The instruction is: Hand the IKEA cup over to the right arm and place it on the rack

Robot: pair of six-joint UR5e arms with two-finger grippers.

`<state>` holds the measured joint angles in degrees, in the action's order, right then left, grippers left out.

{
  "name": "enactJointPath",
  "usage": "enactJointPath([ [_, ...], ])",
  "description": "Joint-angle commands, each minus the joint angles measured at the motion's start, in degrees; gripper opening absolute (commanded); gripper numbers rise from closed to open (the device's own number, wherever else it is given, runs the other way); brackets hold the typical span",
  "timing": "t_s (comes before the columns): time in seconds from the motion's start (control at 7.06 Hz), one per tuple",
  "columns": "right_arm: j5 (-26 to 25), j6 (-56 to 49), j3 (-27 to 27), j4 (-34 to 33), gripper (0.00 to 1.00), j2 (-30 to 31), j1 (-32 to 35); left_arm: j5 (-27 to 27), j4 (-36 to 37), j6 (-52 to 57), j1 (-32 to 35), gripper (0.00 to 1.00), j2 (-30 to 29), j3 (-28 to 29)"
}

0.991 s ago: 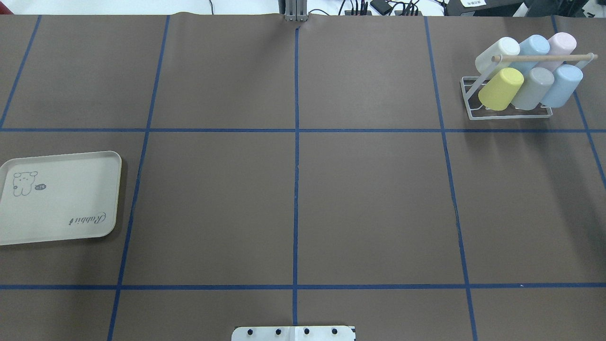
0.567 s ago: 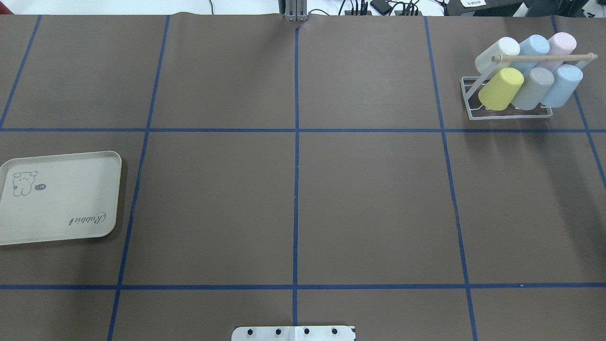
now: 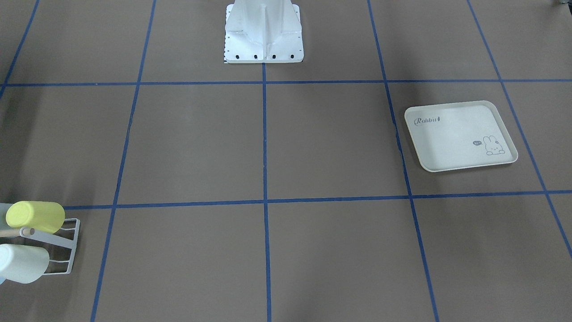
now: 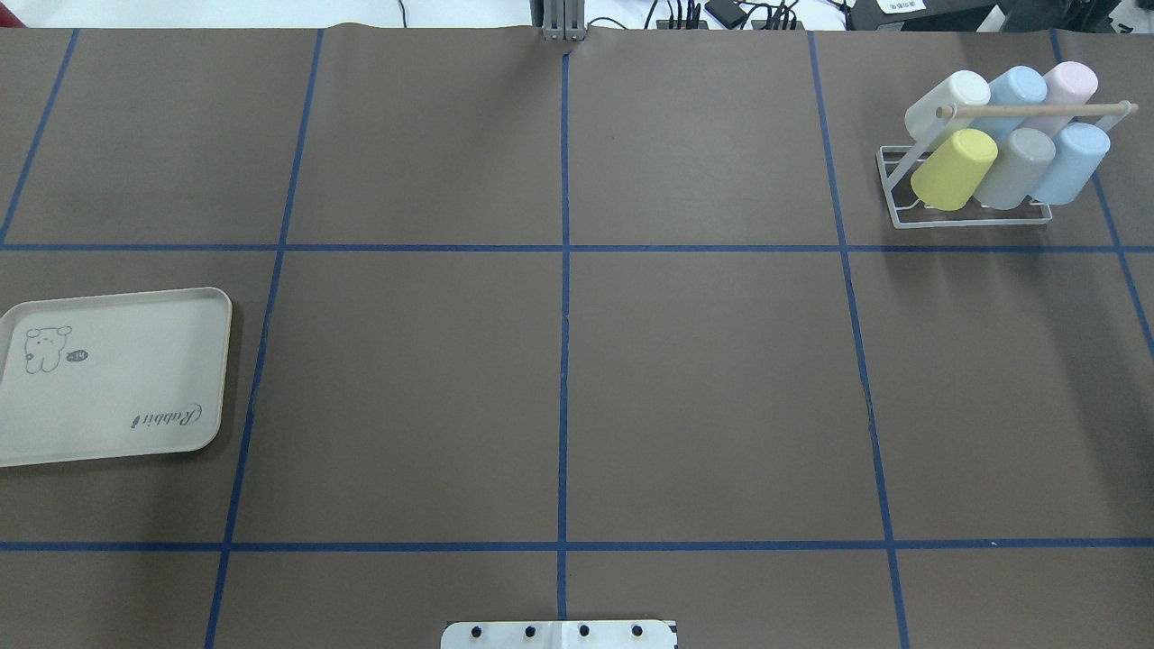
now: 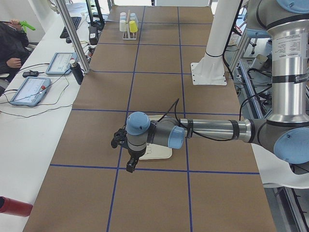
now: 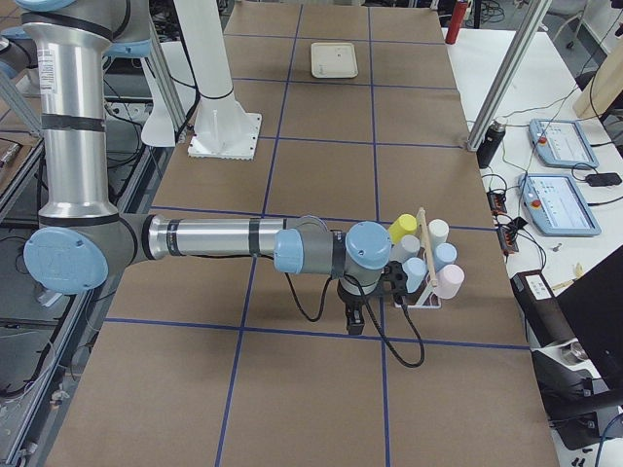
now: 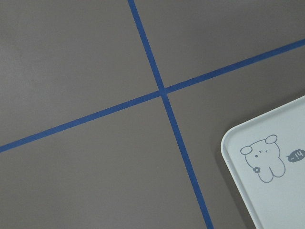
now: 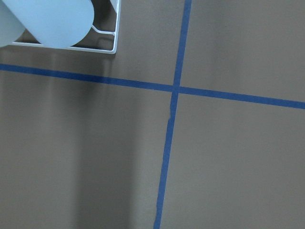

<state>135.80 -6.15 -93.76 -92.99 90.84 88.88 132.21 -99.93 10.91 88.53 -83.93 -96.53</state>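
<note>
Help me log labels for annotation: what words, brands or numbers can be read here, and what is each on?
"Rabbit": script lettering in one corner of the tray.
Speech bubble beside the tray's rabbit drawing: too small to read surely.
Sticker on the left arm: too small to read.
Tablets: screens unreadable.
Cups and rack: no text seen.

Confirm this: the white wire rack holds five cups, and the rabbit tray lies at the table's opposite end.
Wrong count: the rack holds six cups, not five. The overhead view shows the cream cup, blue cup and pink cup in one row, the yellow cup, grey cup and second blue cup in the other. The rest stands.
</note>
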Motion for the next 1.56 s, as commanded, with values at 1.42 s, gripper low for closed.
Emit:
enactJointPath([
  [1.42,0.1,8.0,-0.4,0.2,1.00,-0.5,0.1,0.2,-0.3,-10.6,0.0,1.00,-1.1,-0.3],
])
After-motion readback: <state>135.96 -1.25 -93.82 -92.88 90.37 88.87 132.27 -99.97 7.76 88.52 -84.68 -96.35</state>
